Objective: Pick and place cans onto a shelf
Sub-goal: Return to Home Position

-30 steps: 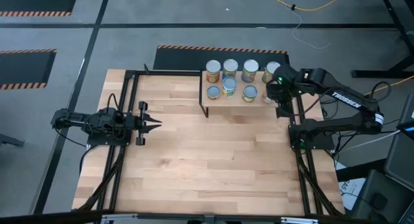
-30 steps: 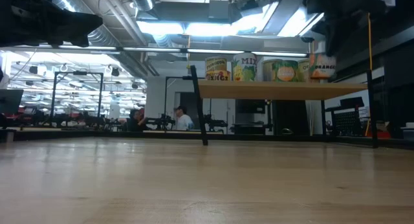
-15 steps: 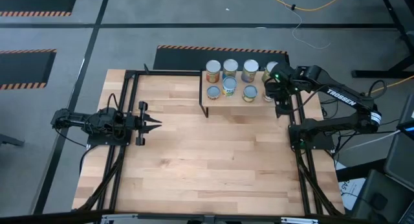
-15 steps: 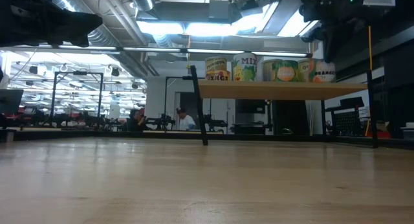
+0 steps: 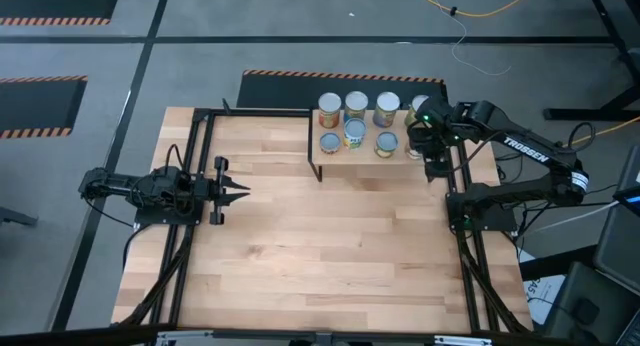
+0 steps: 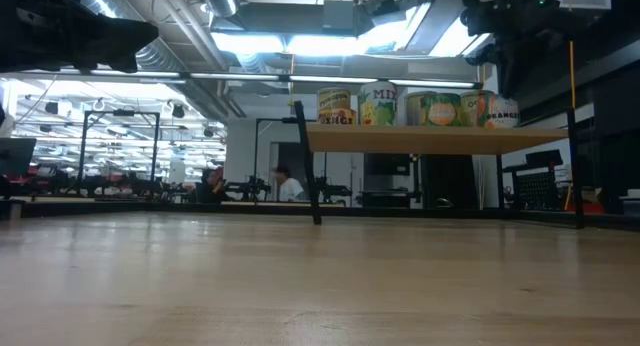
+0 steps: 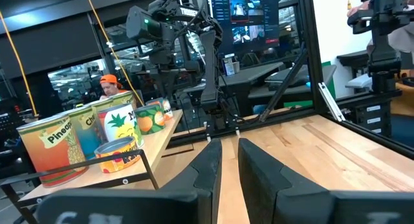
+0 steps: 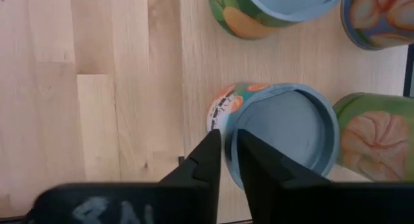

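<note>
Several cans stand in two rows on the shelf [image 5: 365,158], a light wood board on a thin black frame at the table's far right. My right gripper [image 8: 228,138] reaches down over the shelf's right end. It is letting go of an orange-labelled can [image 6: 497,111], which stands upright on the board [image 6: 430,139]. In the high view the gripper [image 5: 427,141] hides that can. My left gripper [image 5: 245,191] waits at the table's left side, level and slightly open, with nothing between its fingers [image 7: 259,172]. My right gripper has the can's top rim [image 8: 226,120] between its two fingers, one over the recessed blue-grey top and one outside against the label. The fingers come from above, pointing steeply down. The can stands upright with its bottom on the shelf board.
Other cans [image 8: 272,4] [image 8: 375,146] stand close around the orange-labelled one. The back row [image 5: 356,106] lines the shelf's far edge. The black arm frames [image 5: 190,186] [image 5: 462,186] run along both table sides. Bare wooden tabletop [image 5: 320,246] lies between the arms.
My right gripper has gone a little down and toward the shelf's far left with the orange can. The can hung slightly above the board a second ago and now stands on it beside the other cans.
</note>
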Controlling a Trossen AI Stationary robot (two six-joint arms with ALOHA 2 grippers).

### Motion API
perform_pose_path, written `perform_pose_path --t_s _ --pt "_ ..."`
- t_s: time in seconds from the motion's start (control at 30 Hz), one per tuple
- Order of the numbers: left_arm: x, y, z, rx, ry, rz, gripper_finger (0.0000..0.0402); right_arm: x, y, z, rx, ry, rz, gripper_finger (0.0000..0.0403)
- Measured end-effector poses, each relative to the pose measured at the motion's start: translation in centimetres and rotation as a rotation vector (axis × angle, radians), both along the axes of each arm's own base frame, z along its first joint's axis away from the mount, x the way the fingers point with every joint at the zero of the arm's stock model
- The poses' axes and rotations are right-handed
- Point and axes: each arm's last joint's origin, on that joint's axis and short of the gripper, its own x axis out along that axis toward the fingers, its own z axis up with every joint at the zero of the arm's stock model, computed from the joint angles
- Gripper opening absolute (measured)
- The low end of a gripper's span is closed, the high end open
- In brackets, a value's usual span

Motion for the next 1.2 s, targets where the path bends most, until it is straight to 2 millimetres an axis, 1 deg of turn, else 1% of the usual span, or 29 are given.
perform_pose_path --t_s 0.27,0.7,0.83,1.0,1.1,1.2 --pt "0.0 0.0 0.0 0.0 0.0 0.0 0.0044 0.0 0.0 0.0 0.0 0.0 0.0 0.0094" --pt "0.0 0.0 0.0 0.0 0.0 0.0 0.0044 0.1 0.0 0.2 -0.008 -0.012 0.001 0.0096" --pt "0.0 0.0 0.0 0.0 0.0 0.0 0.0044 0.1 0.0 1.4 -0.03 -0.051 0.0 0.0097" --pt "0.0 0.0 0.0 0.0 0.0 0.0 0.0044 0.0 0.1 4.1 -0.064 -0.145 0.005 0.0097" --pt "0.0 0.0 0.0 0.0 0.0 0.0 0.0044 -0.1 0.4 5.8 -0.024 -0.241 0.027 0.0097" --pt "0.0 0.0 0.0 0.0 0.0 0.0 0.0044 -0.2 1.0 7.0 0.084 -0.351 0.018 0.0097"
